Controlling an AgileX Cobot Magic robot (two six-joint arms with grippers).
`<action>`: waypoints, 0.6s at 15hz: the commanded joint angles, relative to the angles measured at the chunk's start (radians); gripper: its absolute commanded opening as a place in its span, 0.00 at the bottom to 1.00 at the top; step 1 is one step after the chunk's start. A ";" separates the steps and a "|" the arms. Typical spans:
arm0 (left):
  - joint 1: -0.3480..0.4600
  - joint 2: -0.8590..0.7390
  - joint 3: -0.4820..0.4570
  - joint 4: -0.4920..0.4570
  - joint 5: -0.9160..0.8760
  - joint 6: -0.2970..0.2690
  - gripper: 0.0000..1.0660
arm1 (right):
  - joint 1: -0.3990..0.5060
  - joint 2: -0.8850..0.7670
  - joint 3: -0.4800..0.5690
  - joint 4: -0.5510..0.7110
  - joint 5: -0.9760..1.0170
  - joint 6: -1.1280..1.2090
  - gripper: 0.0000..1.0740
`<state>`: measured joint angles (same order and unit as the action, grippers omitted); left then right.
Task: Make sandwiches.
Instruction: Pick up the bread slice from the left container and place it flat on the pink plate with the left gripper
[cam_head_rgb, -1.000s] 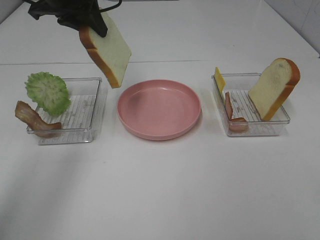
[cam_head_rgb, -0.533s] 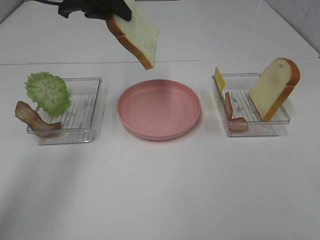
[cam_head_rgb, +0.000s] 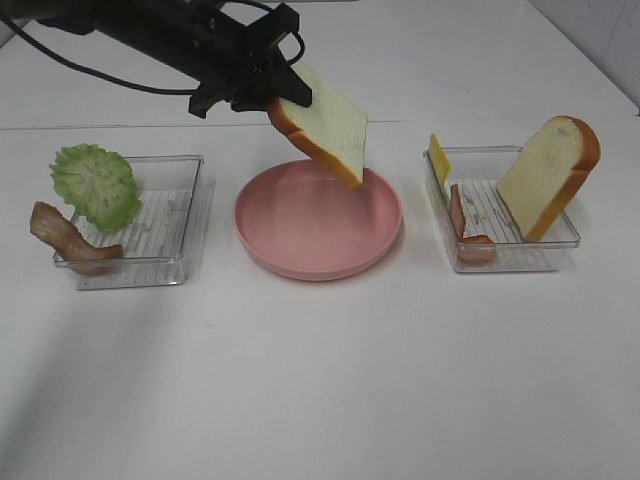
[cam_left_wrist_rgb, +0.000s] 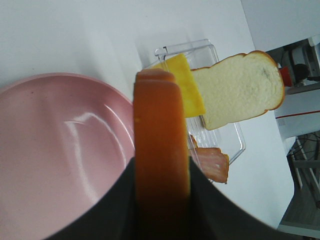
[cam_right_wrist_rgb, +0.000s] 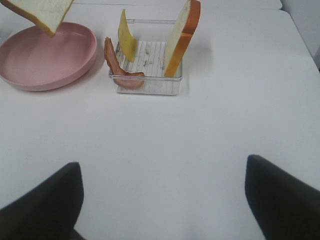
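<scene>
Hovering bread slice (cam_head_rgb: 325, 125) tilted over pink plate (cam_head_rgb: 300, 255), left gripper (cam_head_rgb: 272, 100) clamped on its crust to lay the sandwich base; right gripper (cam_right_wrist_rgb: 160, 170) splayed, empty.

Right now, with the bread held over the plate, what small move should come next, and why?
Probably lower the left gripper and lay the bread slice flat on the pink plate: the slice hangs tilted above the plate's far side, and the plate holds nothing yet.

Bright, even light casts soft shadows on the table (cam_head_rgb: 320, 380) and glare inside the pink plate (cam_left_wrist_rgb: 45, 165).
</scene>
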<state>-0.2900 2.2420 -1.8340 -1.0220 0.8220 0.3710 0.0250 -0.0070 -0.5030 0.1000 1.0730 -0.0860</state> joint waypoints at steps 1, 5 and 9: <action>0.000 0.058 -0.002 -0.128 -0.012 0.081 0.00 | -0.001 -0.006 -0.001 -0.001 -0.011 0.002 0.77; -0.003 0.105 -0.002 -0.149 0.025 0.100 0.00 | -0.001 -0.006 -0.001 -0.001 -0.011 0.002 0.77; -0.005 0.148 -0.002 -0.131 0.046 0.100 0.00 | -0.001 -0.006 -0.001 -0.001 -0.011 0.002 0.77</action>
<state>-0.2900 2.3890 -1.8340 -1.1410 0.8570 0.4640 0.0250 -0.0070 -0.5030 0.1000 1.0730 -0.0860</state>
